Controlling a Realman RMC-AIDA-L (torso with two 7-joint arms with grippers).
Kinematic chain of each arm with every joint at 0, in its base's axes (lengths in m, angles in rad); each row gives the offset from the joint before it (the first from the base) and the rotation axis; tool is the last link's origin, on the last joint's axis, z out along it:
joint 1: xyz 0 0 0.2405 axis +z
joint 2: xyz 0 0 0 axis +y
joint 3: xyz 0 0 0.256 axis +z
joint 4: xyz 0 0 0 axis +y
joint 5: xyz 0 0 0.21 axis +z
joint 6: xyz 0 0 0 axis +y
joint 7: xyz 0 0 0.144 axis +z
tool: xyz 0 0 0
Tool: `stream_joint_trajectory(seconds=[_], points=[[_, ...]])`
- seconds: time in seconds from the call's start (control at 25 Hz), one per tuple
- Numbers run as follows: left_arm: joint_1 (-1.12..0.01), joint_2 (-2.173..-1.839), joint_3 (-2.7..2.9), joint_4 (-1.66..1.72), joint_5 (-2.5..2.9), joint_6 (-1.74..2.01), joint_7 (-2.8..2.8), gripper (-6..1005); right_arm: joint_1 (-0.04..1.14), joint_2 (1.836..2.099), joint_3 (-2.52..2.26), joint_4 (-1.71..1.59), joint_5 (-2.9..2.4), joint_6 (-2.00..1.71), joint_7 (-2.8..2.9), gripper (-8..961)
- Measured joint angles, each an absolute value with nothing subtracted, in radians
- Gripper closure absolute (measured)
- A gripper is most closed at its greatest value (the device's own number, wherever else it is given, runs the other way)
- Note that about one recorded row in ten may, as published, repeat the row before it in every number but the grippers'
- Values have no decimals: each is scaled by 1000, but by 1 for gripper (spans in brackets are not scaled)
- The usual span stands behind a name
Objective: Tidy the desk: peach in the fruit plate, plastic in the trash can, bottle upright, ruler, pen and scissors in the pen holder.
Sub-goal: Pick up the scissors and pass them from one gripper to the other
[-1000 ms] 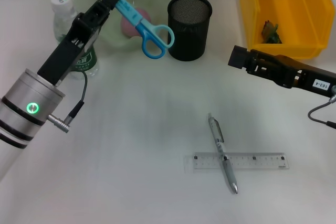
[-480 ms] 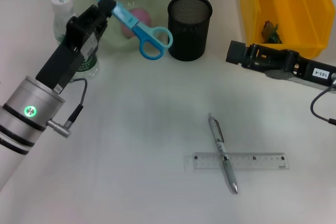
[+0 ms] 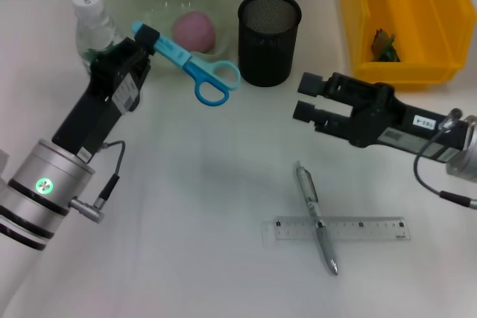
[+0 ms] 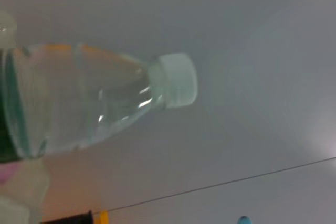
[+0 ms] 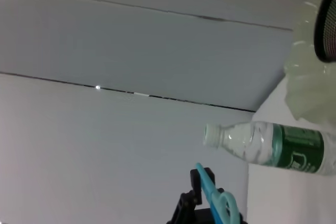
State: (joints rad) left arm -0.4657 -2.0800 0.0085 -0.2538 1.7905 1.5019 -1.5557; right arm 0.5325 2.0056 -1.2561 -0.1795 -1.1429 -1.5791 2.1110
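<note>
Scissors in transit, upper left of the head view.

My left gripper (image 3: 144, 41) pinches the scissors (image 3: 188, 67) by the blade end, handles hanging toward the holder (image 3: 269, 37). My right gripper (image 3: 311, 99), fingers spread and empty, sits mid-right above the pen (image 3: 315, 213) and ruler (image 3: 340, 229). Risk: the tilted scissors catch the holder rim and tip it; the arms crowd each other.

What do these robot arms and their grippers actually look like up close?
The left arm ends in a silver cylinder with black bands, a glowing green ring light and a thin black cable on a metal plug. Its left gripper is black, boxy, with a white sticker. The right gripper is also black, with two blunt fingers, white labels and a looping black cable.
</note>
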Motion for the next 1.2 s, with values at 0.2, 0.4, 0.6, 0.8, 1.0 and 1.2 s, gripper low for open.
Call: stream_joint_trajectory(seconds=[0.2, 0.4, 0.6, 0.8, 1.0, 1.2], points=[[-466, -2080, 7, -271, 1787, 1494, -1564, 903, 527, 2041, -1250, -174, -1141, -1570, 2136, 269], [-477, -2080, 5, -284, 1787, 1476, -1567, 903, 526, 2062, -1246, -173, -1135, -1550, 2137, 269], [-502, -2080, 5, -295, 1792, 1457, -1560, 903, 535, 2077, -1242, -176, -1134, -1526, 2138, 269], [-511, -2080, 6, -303, 1792, 1432, -1549, 903, 538, 2085, -1204, -175, -1131, -1503, 2128, 268], [-514, -2080, 2, -313, 1792, 1421, -1534, 903, 541, 2088, -1185, -175, -1130, -1495, 2122, 273], [-531, -2080, -1, -324, 1792, 1399, -1530, 903, 577, 2092, -1181, -168, -1130, -1476, 2112, 280]])
